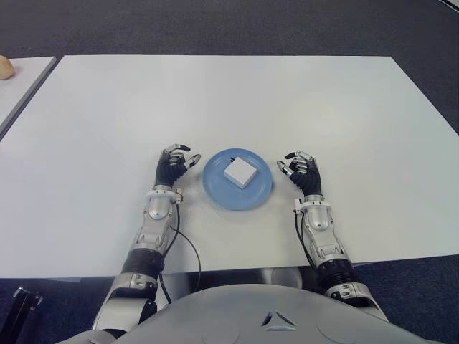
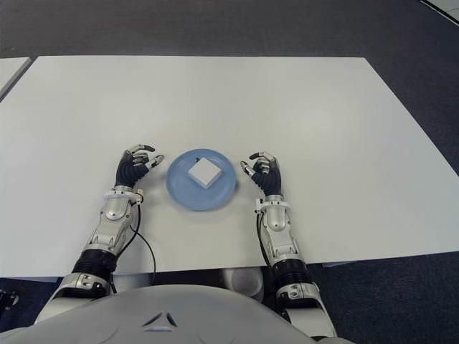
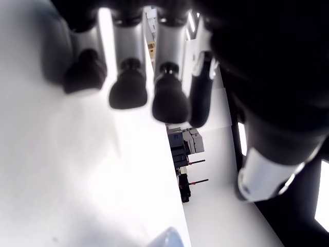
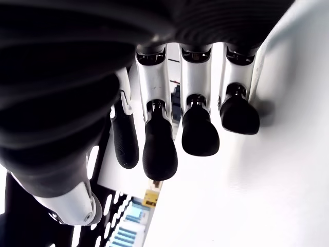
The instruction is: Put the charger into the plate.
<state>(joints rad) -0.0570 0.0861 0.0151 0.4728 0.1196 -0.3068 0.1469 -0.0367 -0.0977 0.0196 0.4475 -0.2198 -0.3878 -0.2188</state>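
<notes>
A white square charger (image 1: 239, 173) lies inside the round blue plate (image 1: 217, 188) near the front middle of the white table (image 1: 229, 100). My left hand (image 1: 173, 164) shows just left of the plate, fingers relaxed and holding nothing. Just right of the plate is my right hand (image 1: 302, 171), also relaxed and without anything in it. In each wrist view the fingertips (image 3: 127, 94) (image 4: 198, 135) hang loose over bare table.
A second table's edge (image 1: 21, 93) shows at the far left with a small tan object (image 1: 6, 67) on it. Dark carpet (image 1: 229, 25) surrounds the table. A cable (image 1: 188, 247) runs along my left forearm.
</notes>
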